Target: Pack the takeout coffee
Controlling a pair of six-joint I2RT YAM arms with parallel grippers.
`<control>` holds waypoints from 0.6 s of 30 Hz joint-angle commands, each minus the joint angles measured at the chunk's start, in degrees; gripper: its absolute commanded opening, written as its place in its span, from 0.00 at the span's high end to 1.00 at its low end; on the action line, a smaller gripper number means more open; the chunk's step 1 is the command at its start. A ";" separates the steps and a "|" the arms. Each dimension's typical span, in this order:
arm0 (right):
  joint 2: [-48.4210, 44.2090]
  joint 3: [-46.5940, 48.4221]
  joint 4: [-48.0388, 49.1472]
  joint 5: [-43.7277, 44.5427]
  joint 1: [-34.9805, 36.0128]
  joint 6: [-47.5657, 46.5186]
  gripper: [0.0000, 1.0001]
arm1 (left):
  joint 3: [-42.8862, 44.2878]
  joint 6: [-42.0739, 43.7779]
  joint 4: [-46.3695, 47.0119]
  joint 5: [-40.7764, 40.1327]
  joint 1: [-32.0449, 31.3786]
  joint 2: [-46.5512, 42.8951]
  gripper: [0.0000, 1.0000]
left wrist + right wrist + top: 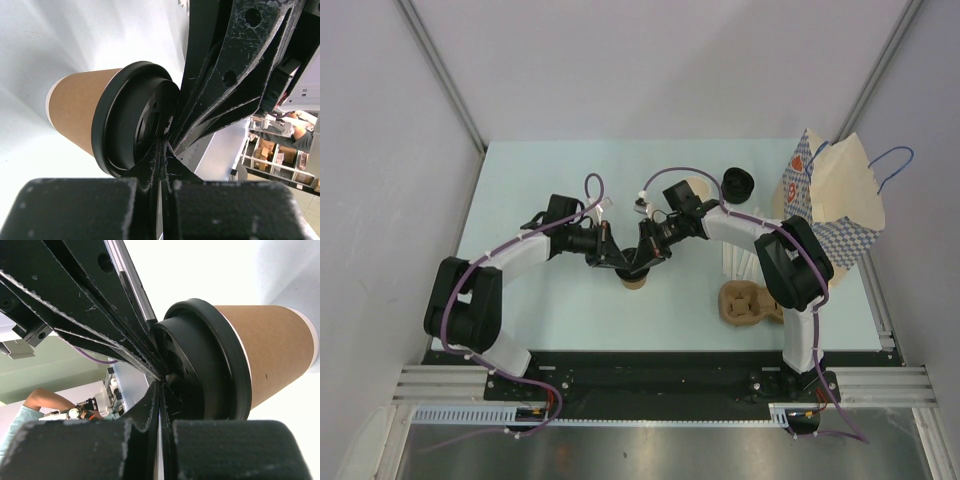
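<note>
Centrally, left fingers (161,167) and right fingers (159,407) each pressed together, tips seemingly touching takeout coffee (75,110) lid, paper bag (845,200) well right

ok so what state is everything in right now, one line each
takeout coffee: upright on the table, its lid on, not yet in the bag
left jaws: shut, tips at the coffee's lid
right jaws: shut, tips at the coffee's lid
paper bag: standing, mouth open
loose black lid: lying on the table, on no cup
cup carrier: flat on the table, no cup in it
</note>
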 commanded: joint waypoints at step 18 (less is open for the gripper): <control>-8.24 -1.79 14.42 -1.51 -2.02 10.36 1.00 | -6.09 -5.48 13.46 6.83 0.06 -9.56 0.97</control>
